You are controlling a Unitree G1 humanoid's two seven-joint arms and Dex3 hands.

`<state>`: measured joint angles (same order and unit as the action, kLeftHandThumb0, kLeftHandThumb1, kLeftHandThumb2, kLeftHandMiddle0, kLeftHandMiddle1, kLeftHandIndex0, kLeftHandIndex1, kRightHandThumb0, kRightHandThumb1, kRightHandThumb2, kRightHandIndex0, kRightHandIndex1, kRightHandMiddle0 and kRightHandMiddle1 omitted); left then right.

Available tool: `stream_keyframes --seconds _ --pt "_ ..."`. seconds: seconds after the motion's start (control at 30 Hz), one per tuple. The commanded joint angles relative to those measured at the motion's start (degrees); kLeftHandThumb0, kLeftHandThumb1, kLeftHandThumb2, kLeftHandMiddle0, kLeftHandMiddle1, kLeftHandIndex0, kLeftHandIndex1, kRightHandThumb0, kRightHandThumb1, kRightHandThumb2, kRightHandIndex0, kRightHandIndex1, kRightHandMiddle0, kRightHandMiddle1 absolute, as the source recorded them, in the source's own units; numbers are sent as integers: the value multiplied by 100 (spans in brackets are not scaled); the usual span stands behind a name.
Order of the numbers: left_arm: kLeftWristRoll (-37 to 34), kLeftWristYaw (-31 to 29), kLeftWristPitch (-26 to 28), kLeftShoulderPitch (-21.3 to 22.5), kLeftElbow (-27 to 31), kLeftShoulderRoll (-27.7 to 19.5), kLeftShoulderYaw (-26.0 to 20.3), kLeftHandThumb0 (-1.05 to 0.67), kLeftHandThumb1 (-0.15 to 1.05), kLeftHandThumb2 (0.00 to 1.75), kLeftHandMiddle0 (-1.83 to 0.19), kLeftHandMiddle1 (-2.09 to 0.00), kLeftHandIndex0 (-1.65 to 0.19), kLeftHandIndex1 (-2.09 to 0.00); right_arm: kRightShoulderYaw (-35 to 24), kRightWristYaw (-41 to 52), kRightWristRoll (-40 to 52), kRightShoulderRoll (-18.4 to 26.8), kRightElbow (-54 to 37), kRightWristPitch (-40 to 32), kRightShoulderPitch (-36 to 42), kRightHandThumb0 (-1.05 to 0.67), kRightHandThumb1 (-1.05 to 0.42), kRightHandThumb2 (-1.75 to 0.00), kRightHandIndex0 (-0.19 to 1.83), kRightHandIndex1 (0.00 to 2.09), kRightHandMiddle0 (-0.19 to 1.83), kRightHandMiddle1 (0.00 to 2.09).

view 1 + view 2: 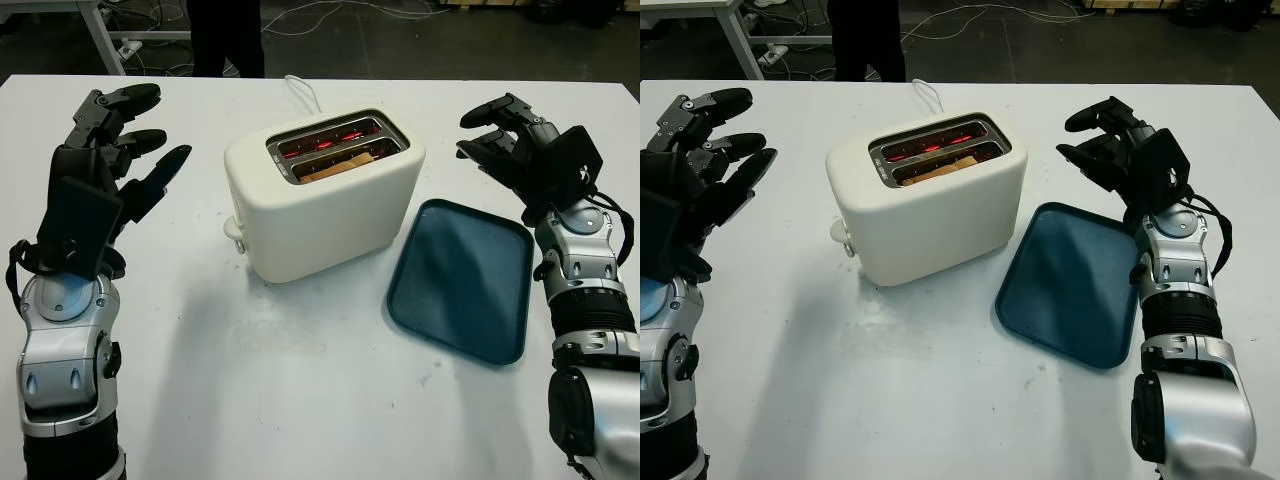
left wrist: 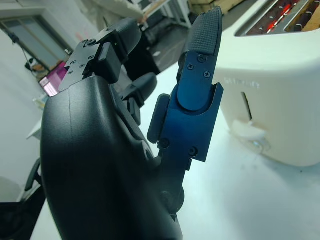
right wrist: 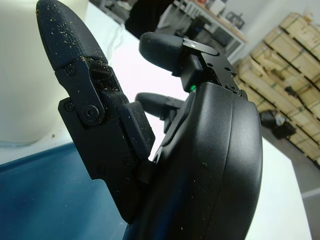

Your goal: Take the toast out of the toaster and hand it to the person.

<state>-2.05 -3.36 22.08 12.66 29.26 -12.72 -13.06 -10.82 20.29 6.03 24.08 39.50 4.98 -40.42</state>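
A cream two-slot toaster (image 1: 325, 195) stands in the middle of the white table, both slots glowing red inside. A brown slice of toast (image 1: 340, 160) sits low in the nearer slot. My left hand (image 1: 125, 140) is raised to the left of the toaster, open and holding nothing. Over on the right, my right hand (image 1: 500, 135) hovers open above the far edge of the tray, apart from the toaster. A person in dark trousers (image 1: 228, 38) stands beyond the table's far edge.
A dark blue tray (image 1: 462, 278) lies flat just right of the toaster, with nothing on it. The toaster's white cord (image 1: 300, 90) runs off toward the table's far edge. Its lever knob (image 1: 233, 230) sticks out on the left end.
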Motion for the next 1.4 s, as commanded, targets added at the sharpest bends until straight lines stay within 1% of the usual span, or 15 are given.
stream_keyframes --seconds 0.0,0.13,0.3,0.57,0.73,1.37 --pt "-126 -31 -163 -110 -38 50 -70 -57 87 0 -17 -96 -25 -68 -52 22 78 48 -12 40 -59 -105 -78 0 7 170 21 153" --pt "-143 -10 -234 -126 -56 38 -55 -54 87 0 -17 -97 -26 -66 -27 12 21 59 30 127 -55 -105 -79 -1 6 170 20 153" --pt "-98 1 -290 -133 -85 13 -45 -56 88 0 -19 -96 -28 -65 -11 4 8 56 28 106 -72 -105 -78 0 5 171 18 155" --pt "-146 -4 -268 -92 -88 19 -53 -55 88 0 -22 -95 -31 -63 36 -13 -48 84 -24 56 -60 -105 -79 0 6 170 18 155" --pt "-129 2 -256 -99 -65 16 -41 -54 88 0 -22 -94 -31 -61 46 8 -69 89 50 100 -80 -105 -80 0 3 171 14 157" --pt "-114 -4 -268 -89 -92 -6 -36 -56 90 0 -25 -91 -34 -57 85 -17 -114 85 29 73 -90 -105 -80 0 6 170 17 154"
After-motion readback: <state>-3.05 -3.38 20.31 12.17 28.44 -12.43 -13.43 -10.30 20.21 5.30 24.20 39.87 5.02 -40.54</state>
